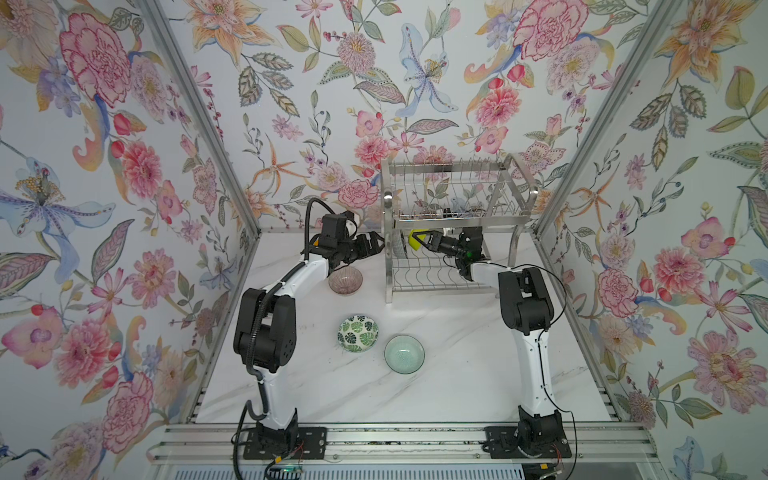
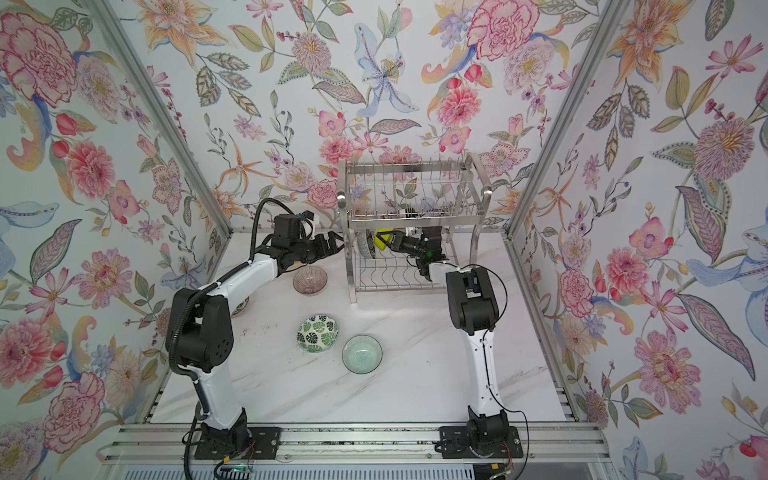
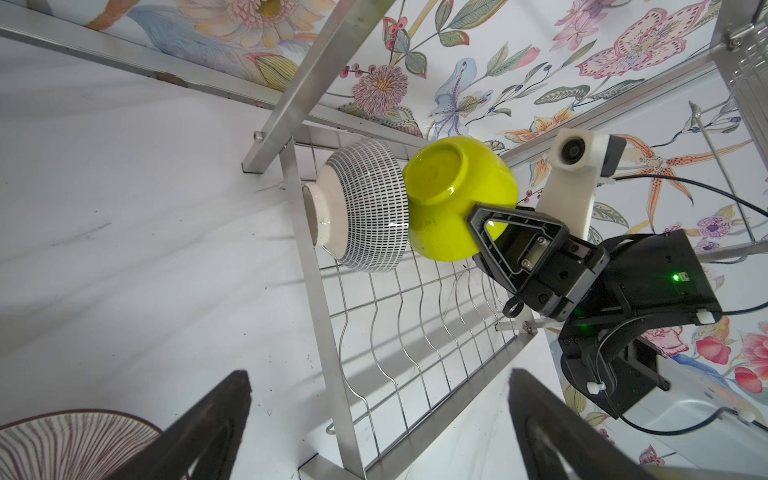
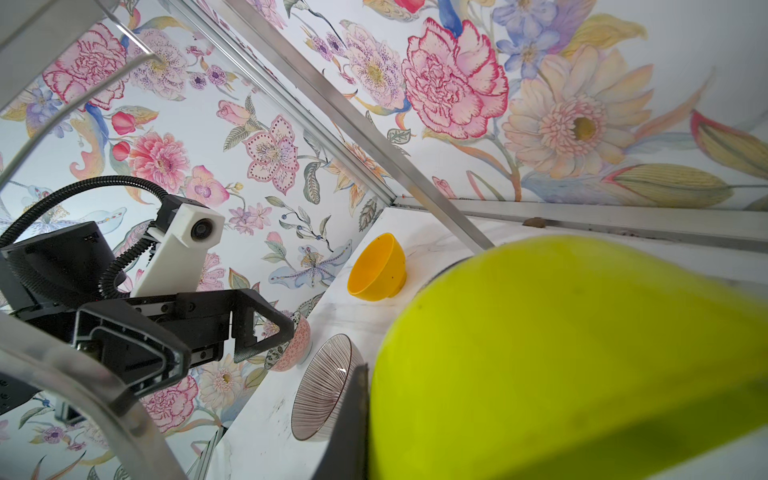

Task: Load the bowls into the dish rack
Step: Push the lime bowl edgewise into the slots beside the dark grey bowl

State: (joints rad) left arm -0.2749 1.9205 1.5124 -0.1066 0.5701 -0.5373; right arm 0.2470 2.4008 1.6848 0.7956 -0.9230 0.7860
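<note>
Top view: right gripper (image 1: pixel 420 240) clamps lime-green bowl (image 1: pixel 414 240) inside dish rack (image 1: pixel 453 226) lower tier, far left end; three bowls wait on the near table. Left wrist view: lime bowl on edge, touching speckled bowl (image 3: pixel 361 205). Right wrist view: left gripper (image 4: pixel 224 332) wide, empty. Placing step; next likely seat between wires, release.
</note>
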